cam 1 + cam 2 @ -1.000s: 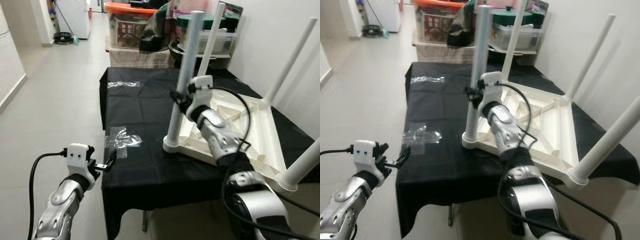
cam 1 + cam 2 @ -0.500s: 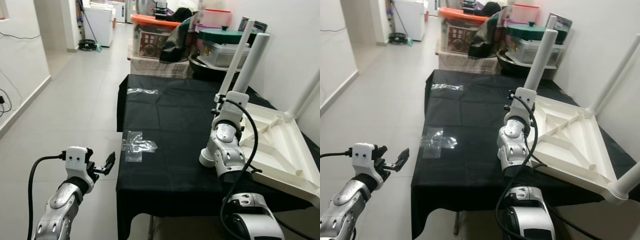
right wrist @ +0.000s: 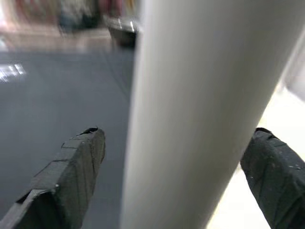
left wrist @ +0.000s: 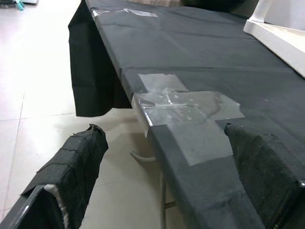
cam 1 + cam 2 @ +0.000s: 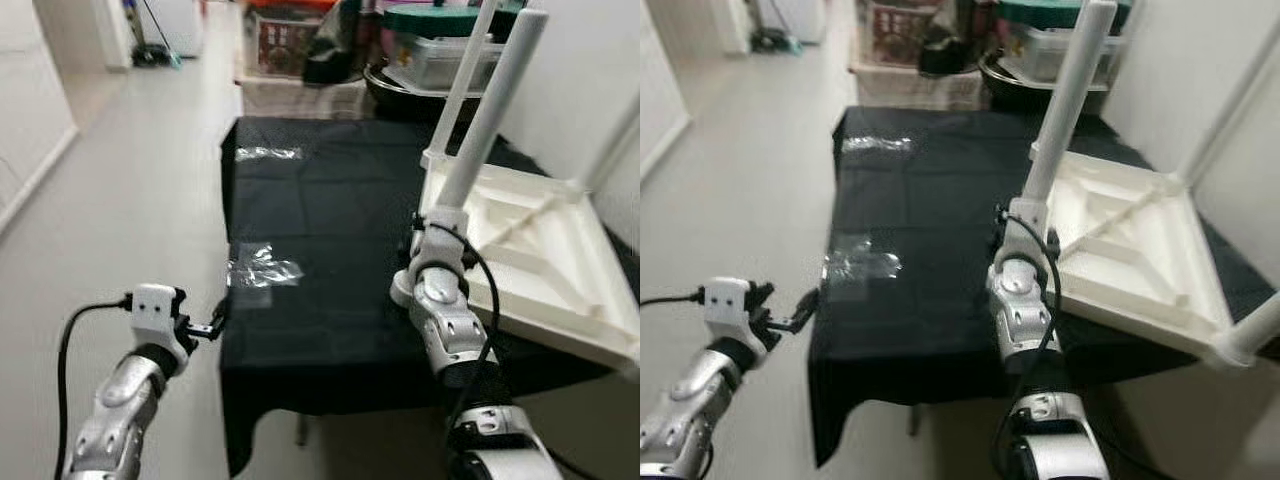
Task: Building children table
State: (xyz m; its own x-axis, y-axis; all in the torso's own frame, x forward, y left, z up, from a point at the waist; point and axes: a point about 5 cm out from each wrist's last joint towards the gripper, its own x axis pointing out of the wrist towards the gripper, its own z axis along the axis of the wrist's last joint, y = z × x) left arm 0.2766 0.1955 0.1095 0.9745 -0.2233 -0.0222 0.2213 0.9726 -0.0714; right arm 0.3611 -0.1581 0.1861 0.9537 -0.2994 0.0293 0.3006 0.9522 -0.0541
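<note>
Two grippers are in play, and the right gripper (image 3: 176, 157) is the busy one: its black fingers (image 3: 71, 171) stand spread wide either side of a white leg (image 5: 490, 115), bracketing it without clamping, with a visible gap on each side in the wrist view. That leg rises from the near corner of the children's table (image 5: 530, 250), which lies upside down on the black-clothed desk (image 5: 320, 230), towards the desk's right edge, its ribbed underside facing up. A second leg (image 5: 463, 70) stands at the table's far corner, and a leg (image 5: 1258, 335) juts out at the near right.

The left gripper (image 5: 215, 322) hangs just off the desk's near-left corner, fingers apart and holding nothing, beside a patch of clear tape (image 4: 183, 107) stuck at the edge.

Handling, as a judgement: the table looks like moulded plastic, light and stiff, though smooth enough to slip on the cloth. The round leg offers a glossy surface (rubbery pads should help), so the sensible hold is low on it, near its socket, where leverage on the joint is smallest. Storage boxes (image 5: 300, 45) crowd a cloth-covered stand beyond the far edge.
</note>
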